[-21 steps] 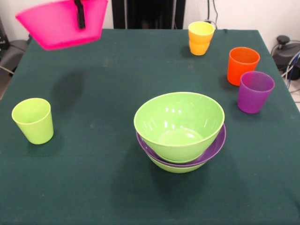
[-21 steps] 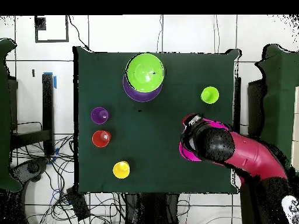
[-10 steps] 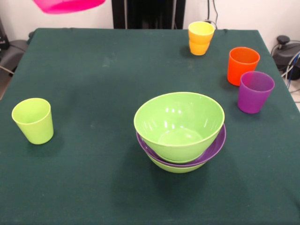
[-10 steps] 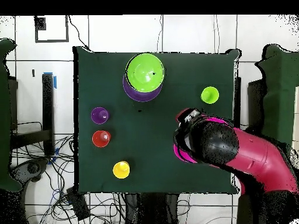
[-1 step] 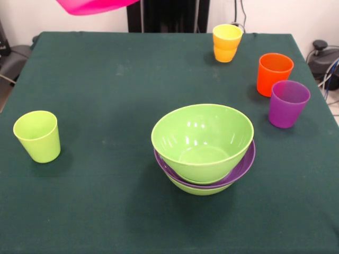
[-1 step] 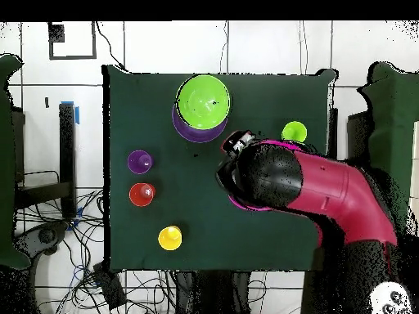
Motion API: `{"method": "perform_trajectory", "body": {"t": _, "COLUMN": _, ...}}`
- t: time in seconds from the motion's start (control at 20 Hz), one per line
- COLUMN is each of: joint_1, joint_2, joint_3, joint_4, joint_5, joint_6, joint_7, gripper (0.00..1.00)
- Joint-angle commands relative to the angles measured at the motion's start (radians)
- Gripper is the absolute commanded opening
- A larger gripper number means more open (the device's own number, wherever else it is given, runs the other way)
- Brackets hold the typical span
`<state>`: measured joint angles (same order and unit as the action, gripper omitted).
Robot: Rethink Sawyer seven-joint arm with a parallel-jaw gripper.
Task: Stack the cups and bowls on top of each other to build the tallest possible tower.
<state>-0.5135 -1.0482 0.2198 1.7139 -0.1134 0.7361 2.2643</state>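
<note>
Four cups (image 5: 37,136) near edges; pink bowl (image 5: 95,6) aloft — top edge.

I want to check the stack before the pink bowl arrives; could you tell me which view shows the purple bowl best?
The front view: the purple bowl shows as a rim sandwiched between two lime green bowls. The overhead view shows only a purple crescent beneath the top green bowl.

White tiled floor (image 6: 270,45) with tangled cables (image 6: 49,237) surrounds the table (image 5: 106,79).
</note>
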Motion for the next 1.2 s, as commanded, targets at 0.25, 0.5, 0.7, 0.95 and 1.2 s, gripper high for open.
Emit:
{"method": "perform_trajectory", "body": {"t": 0.25, "joint_1": 0.066, "joint_2": 0.162, "joint_3": -0.041, "joint_4": -0.12, "joint_5": 0.013, "joint_6": -0.017, "joint_7": 0.154, "gripper": 0.0}}
{"method": "perform_trajectory", "body": {"t": 0.5, "joint_1": 0.08, "joint_2": 0.243, "joint_3": -0.046, "joint_4": -0.161, "joint_5": 0.016, "joint_6": -0.096, "joint_7": 0.155, "gripper": 0.0}}
{"method": "perform_trajectory", "body": {"t": 0.7, "joint_1": 0.08, "joint_2": 0.255, "joint_3": -0.052, "joint_4": -0.164, "joint_5": 0.028, "joint_6": -0.097, "joint_7": 0.144, "gripper": 0.0}}
{"method": "perform_trajectory", "body": {"t": 0.95, "joint_1": 0.079, "joint_2": 0.26, "joint_3": -0.054, "joint_4": -0.165, "joint_5": 0.035, "joint_6": -0.105, "joint_7": 0.129, "gripper": 0.0}}
{"method": "perform_trajectory", "body": {"t": 1.2, "joint_1": 0.073, "joint_2": 0.27, "joint_3": -0.052, "joint_4": -0.172, "joint_5": 0.04, "joint_6": -0.104, "joint_7": 0.112, "gripper": 0.0}}
